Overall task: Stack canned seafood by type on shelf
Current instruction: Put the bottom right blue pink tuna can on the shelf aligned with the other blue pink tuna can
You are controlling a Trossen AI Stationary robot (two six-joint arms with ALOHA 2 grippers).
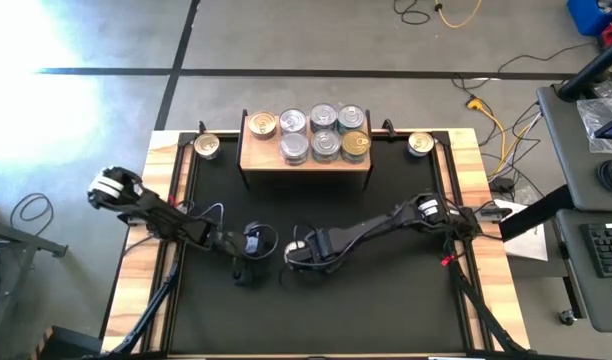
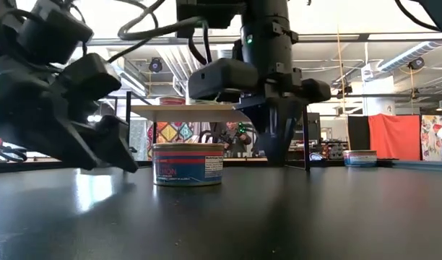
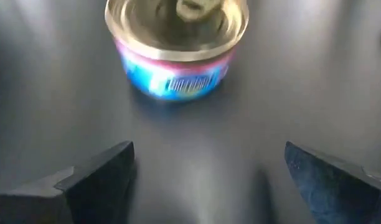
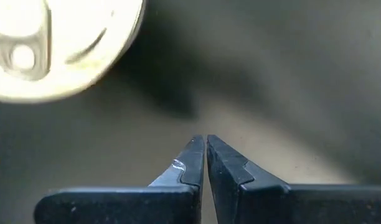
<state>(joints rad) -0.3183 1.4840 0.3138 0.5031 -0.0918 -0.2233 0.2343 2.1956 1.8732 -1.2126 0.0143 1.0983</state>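
High view: overhead, straight down, far enough to take in the whole table (image 1: 316, 300), shelf (image 1: 306, 160) at upper centre. Low view: at tabletop level, looking level toward the shelf (image 2: 192, 110) and room. Both wrist views: close, aimed down at the tabletop. Low and left wrist views share one can (image 2: 188, 165) (image 3: 177, 46).

The left gripper (image 3: 209, 180) hangs low with fingers spread wide, just beside the right gripper (image 4: 206, 158), pinched closed.
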